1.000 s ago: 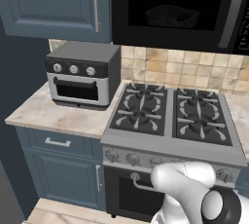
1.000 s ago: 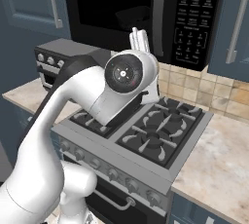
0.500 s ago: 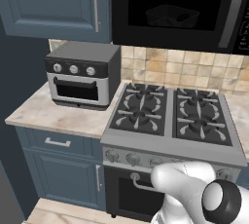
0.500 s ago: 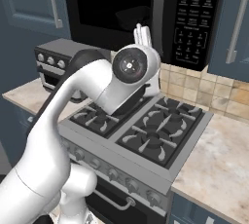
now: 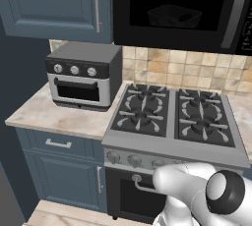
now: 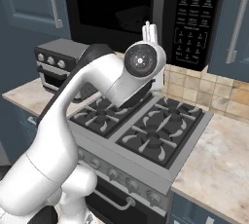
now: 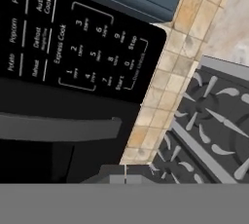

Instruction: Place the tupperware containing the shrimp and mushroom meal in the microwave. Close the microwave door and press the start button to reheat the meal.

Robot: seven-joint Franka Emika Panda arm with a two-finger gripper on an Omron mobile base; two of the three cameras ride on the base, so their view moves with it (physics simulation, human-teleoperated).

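One closed hand (image 6: pixel 150 27) just before the microwave (image 6: pixel 146 9) keypad.

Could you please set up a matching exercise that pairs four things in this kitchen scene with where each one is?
Things:
1. tupperware
2. countertop oven
3. tool
4. keypad

Places:
A. on the marble counter, left of the stove
B. on the right side of the microwave's front
C. inside the microwave cavity
D. raised in front of the microwave, above the burners

Pairs: 1-C, 2-A, 3-D, 4-B
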